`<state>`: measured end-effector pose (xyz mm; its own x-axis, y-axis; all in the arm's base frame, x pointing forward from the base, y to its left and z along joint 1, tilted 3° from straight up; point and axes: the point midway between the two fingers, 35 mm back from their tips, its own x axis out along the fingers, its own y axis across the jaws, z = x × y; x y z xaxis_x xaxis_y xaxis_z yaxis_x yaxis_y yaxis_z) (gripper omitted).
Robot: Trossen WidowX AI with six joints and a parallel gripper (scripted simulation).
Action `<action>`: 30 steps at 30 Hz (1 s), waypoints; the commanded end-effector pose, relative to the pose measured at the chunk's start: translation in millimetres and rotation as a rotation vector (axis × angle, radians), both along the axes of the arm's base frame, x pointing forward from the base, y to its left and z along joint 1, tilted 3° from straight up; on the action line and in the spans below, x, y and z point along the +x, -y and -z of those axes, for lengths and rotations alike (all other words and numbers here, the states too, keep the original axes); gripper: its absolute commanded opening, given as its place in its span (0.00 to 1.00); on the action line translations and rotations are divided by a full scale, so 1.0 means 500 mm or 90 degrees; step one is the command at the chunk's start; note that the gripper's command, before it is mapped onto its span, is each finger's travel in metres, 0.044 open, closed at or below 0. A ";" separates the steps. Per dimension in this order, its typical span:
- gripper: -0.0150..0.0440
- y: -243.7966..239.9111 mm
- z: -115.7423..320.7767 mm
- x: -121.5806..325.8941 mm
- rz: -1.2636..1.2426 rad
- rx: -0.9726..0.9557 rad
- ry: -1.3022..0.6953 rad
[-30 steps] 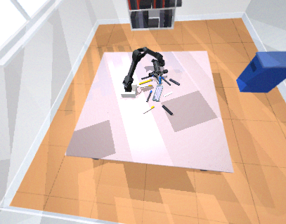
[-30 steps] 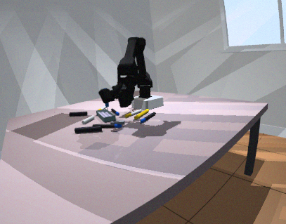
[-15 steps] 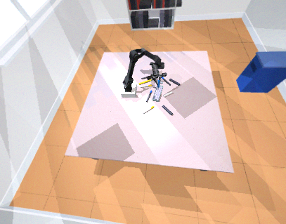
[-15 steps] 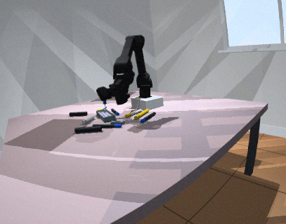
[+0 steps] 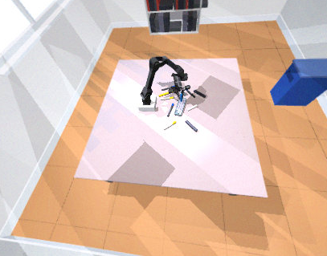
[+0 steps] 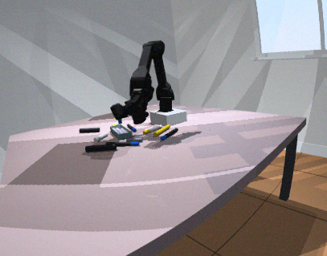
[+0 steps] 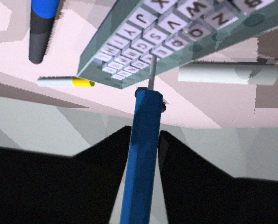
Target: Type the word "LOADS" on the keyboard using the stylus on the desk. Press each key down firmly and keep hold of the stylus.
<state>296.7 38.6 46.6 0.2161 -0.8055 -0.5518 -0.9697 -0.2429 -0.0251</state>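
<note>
My gripper [image 7: 145, 134] is shut on the blue stylus [image 7: 142, 160] [image 5: 181, 96] [image 6: 120, 121], whose thin grey tip points away from the fingers. The small grey-green keyboard [image 7: 95, 54] [image 5: 180, 107] [image 6: 121, 132] lies on the desk with white lettered keys, seen at an angle in the wrist view. The stylus tip [image 7: 152, 70] overlaps the near edge of the keys in the wrist view, close to a key that looks like L. Whether it touches a key cannot be told. The top and exterior views are too small to show the tip.
A blue and black marker [image 7: 44, 30] and a white pen with a yellow end [image 7: 62, 81] lie beside the keyboard. A white marker [image 7: 215, 73] lies on its other side. Black markers [image 6: 100, 148] [image 5: 191, 126] and a yellow marker [image 6: 161, 130] [image 5: 164, 95] lie around it.
</note>
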 end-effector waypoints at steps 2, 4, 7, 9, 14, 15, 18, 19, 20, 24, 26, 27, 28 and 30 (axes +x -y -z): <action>0.39 0.001 0.001 0.001 -0.002 -0.003 -0.001; 0.39 0.001 0.002 0.001 -0.002 -0.003 -0.001; 0.39 0.001 0.005 0.001 -0.002 -0.003 -0.001; 0.39 0.001 0.008 0.001 -0.002 -0.003 -0.001; 0.39 0.000 0.017 0.001 -0.002 -0.003 -0.001; 0.39 0.000 0.018 0.001 -0.002 -0.003 -0.001; 0.39 0.000 0.022 0.001 -0.002 -0.003 -0.001; 0.39 0.000 0.023 0.001 -0.002 -0.003 -0.001; 0.39 0.000 0.024 0.001 -0.002 -0.003 -0.001; 0.39 0.000 0.029 0.001 -0.002 -0.003 -0.001; 0.39 -0.001 0.031 0.001 -0.002 -0.003 -0.001; 0.39 -0.001 0.031 0.001 -0.002 -0.003 -0.001; 0.39 -0.001 0.032 0.001 -0.002 -0.003 -0.001; 0.39 -0.001 0.034 0.001 -0.002 -0.003 -0.001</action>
<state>297.0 39.0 30.6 0.2151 -0.8064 -0.5509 -0.9694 -0.2444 -0.0207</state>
